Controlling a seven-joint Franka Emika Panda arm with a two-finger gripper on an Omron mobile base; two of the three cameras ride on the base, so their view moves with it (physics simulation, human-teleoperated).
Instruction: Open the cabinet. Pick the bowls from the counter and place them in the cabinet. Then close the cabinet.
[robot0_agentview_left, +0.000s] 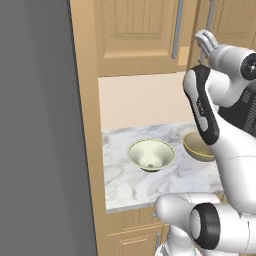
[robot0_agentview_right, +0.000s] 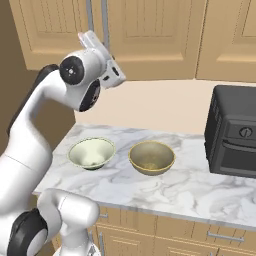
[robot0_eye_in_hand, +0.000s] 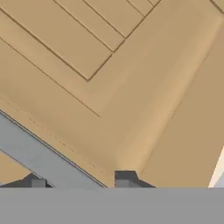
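Around its middle, the counter (robot0_agentview_right: 200, 192) carried both bowls, side by side but apart: the cream-white bowl (robot0_agentview_right: 91, 153) and the tan-brown bowl (robot0_agentview_right: 151, 157). A black appliance (robot0_agentview_right: 233, 132) stood further along the slab; no legible writing appeared on it. Above, the cabinet (robot0_agentview_right: 155, 35) door at the gripper was slightly open. The gripper (robot0_eye_in_hand: 81, 183) was raised against a door, its fingertips (robot0_eye_in_hand: 125, 180) spread to either side of the grey bar handle (robot0_eye_in_hand: 41, 158); contact with the bar could not be determined.

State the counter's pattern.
White marble with grey veining on the counter, clearest in the right base view.
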